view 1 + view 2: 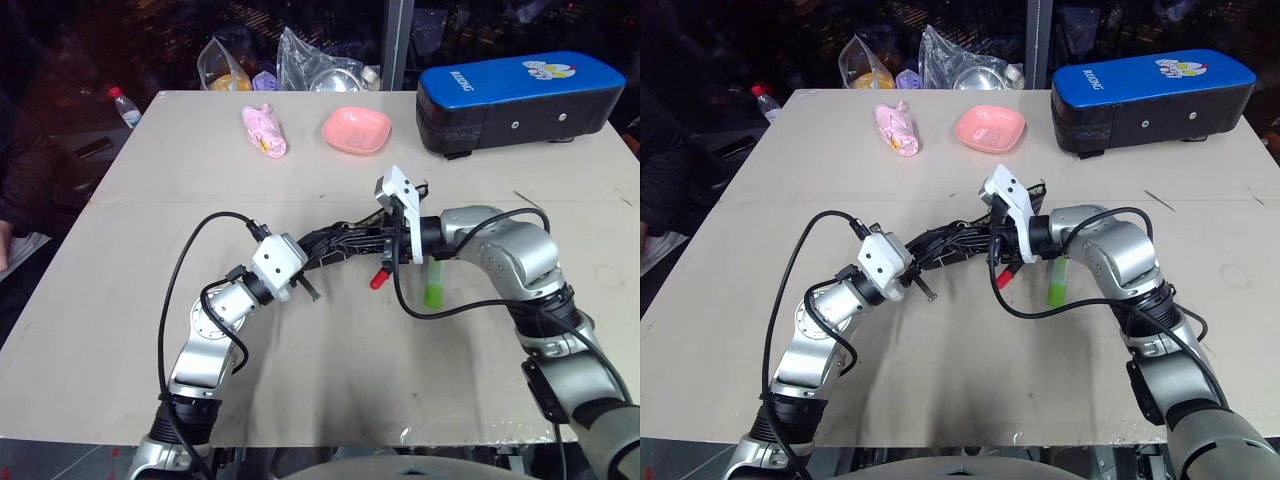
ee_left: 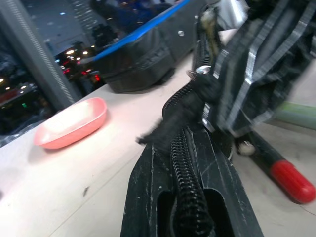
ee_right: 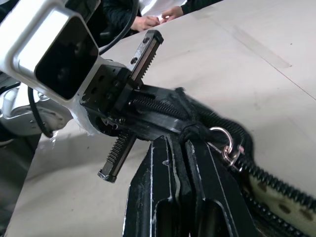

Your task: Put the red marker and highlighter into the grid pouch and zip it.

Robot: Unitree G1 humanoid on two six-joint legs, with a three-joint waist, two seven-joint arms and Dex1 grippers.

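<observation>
Both grippers clenching the grid pouch (image 1: 335, 245) between them, left gripper (image 1: 318, 258), right gripper (image 1: 385, 243), red marker (image 1: 379, 279) and highlighter (image 1: 433, 284) lying partly hidden behind the right gripper.

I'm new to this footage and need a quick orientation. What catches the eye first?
Mid-table, the left gripper and right gripper are both shut on the grid pouch, held between them. The red marker and highlighter lie just beside it, and a big blue-and-black case sits at the far edge.
</observation>
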